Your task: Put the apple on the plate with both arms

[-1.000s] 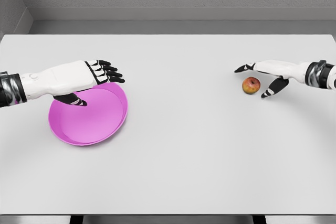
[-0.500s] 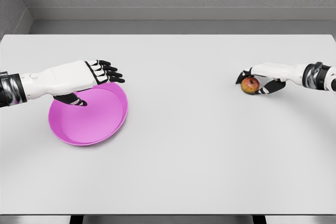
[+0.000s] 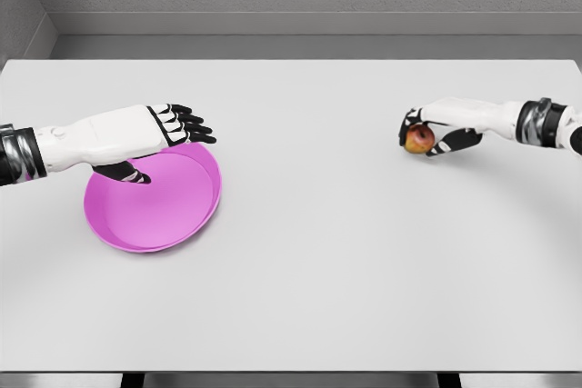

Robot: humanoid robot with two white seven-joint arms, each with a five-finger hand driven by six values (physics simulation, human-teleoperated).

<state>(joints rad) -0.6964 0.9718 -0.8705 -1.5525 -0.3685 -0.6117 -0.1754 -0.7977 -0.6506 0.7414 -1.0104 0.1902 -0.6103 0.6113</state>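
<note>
Step in hand: pick-up of the apple (image 3: 419, 139); judged as grasp made and carry about to begin.
Apple: far to the right of the plate (image 3: 155, 224), well apart from it, enclosed by the right hand (image 3: 433, 131). Whether it was clear of the tabletop (image 3: 309, 261) could not be told.
Right hand: fingers (image 3: 408, 120) curled over the top and far side of the apple, thumb side beneath; gripping it.
Left hand: the left hand (image 3: 155, 134) was held over the plate's far rim, fingers extended and relaxed, gripping nothing. The thumb pointed down toward the plate; contact could not be confirmed.
Plate: pink, shallow, nothing in it, flat on the tabletop.
Progress: judged early; apple not yet on the plate.
Next move calls for: a lift clear of the tabletop, then a long carry leftward to the plate, grip kept firm on a round, smooth fruit.
Left hand's part: judged to be steadying the plate or receiving the apple partway.
Risk: apple rolling off if released before it is low over the plate's middle.
</note>
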